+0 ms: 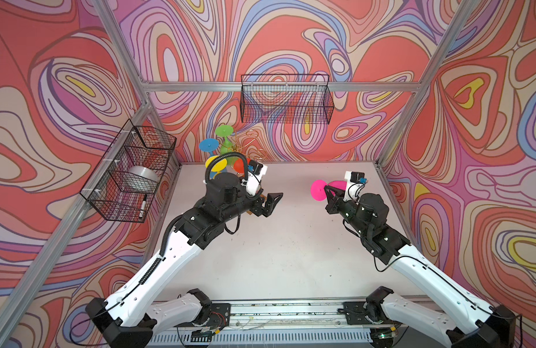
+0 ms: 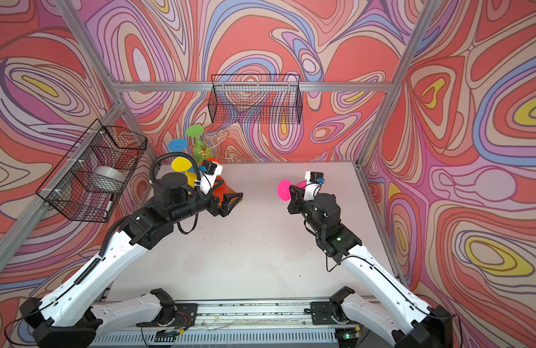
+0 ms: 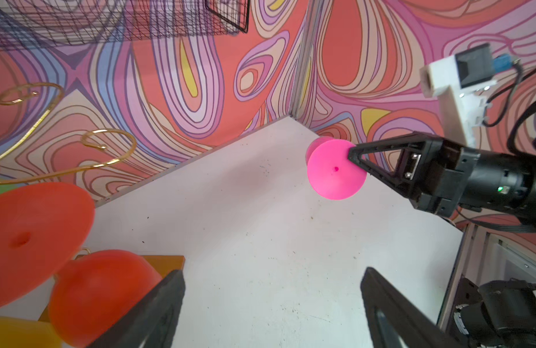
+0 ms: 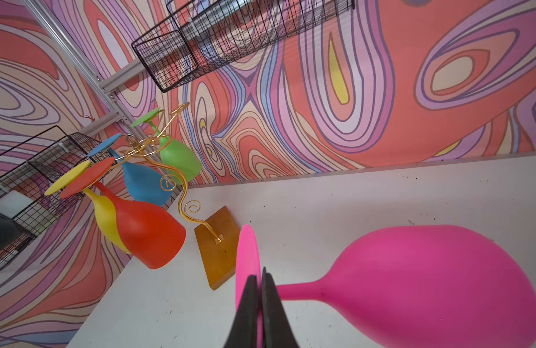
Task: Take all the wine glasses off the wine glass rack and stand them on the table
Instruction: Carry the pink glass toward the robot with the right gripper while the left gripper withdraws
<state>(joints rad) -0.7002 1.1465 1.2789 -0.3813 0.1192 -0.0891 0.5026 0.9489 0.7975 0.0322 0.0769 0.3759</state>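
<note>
Effectively done: pink wine glass (image 4: 411, 286) is pinched at stem by right hand (image 4: 262, 281), clear of wine glass rack (image 4: 218, 256); left hand (image 3: 272, 274) spread; only set-down is left.

robot lab cell, aluminium frame (image 1: 200, 86), patterned walls (image 1: 290, 36)

Pink wine glass (image 4: 426, 286): off rack, lying sideways, stem pinched by right gripper (image 4: 259, 277), foot twd rack. Gold wire rack (image 4: 217, 250), amber base, upright; 4 glasses hang bowl-down: red (image 4: 146, 232), yellow (image 4: 105, 217), blue (image 4: 143, 183), green (image 4: 177, 156).
</note>
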